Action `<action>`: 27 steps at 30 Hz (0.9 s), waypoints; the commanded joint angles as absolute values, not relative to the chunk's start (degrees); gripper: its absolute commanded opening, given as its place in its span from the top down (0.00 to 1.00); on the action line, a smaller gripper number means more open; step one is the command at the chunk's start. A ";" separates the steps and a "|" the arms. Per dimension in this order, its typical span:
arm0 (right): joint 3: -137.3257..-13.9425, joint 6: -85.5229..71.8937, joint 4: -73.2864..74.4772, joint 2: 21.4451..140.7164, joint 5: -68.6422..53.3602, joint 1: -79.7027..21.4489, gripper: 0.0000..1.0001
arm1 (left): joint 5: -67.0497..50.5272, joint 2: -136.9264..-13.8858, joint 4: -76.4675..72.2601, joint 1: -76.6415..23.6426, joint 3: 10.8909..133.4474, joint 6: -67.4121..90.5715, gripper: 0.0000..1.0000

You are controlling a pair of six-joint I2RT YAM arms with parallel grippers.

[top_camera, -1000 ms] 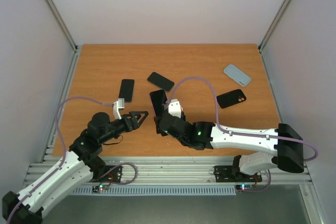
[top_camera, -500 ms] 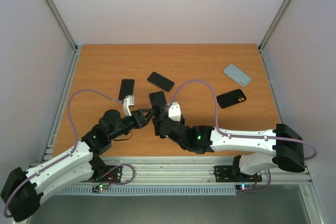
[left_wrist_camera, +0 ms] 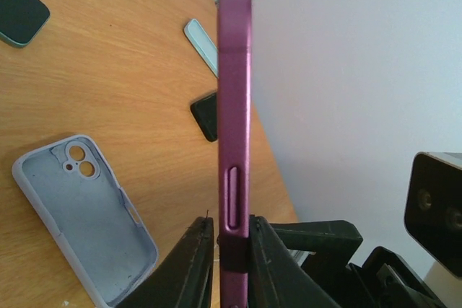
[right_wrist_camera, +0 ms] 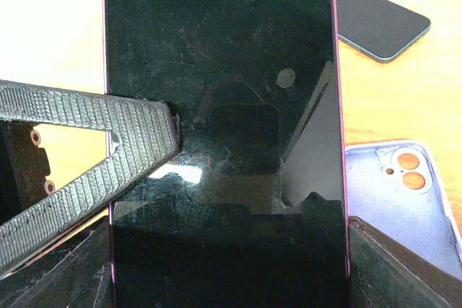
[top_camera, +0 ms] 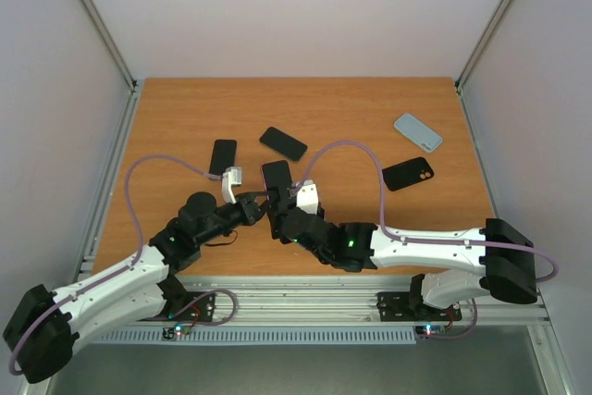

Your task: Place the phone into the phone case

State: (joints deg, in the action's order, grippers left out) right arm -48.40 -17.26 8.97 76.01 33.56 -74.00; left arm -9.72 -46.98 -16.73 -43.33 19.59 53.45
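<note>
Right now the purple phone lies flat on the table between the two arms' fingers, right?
Not flat. The phone stands upright on its edge between them. The left wrist view shows the left fingers clamped on its lower end.

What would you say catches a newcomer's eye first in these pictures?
The magenta phone stands out first: it is held upright on edge above the middle of the table, gripped by both the left hand and the right hand. Next comes the empty lavender case, lying open side up on the wood close by.
</note>
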 commanded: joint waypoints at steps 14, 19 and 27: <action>-47.43 -12.71 9.02 68.43 35.26 -74.53 0.11 | -4.95 -42.61 10.47 -43.54 34.25 38.14 1.00; -47.49 -6.83 13.80 64.42 31.05 -74.40 0.02 | -7.93 -46.95 22.89 -43.55 43.04 30.85 0.99; -52.01 9.07 28.15 55.59 19.81 -72.04 0.02 | -15.90 -52.46 39.98 -43.51 57.54 17.30 1.00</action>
State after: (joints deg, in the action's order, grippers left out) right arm -47.88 -1.15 17.87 59.59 26.15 -73.56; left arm -10.57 -50.68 31.73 -43.53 49.25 27.73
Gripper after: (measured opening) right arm 0.984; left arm 0.073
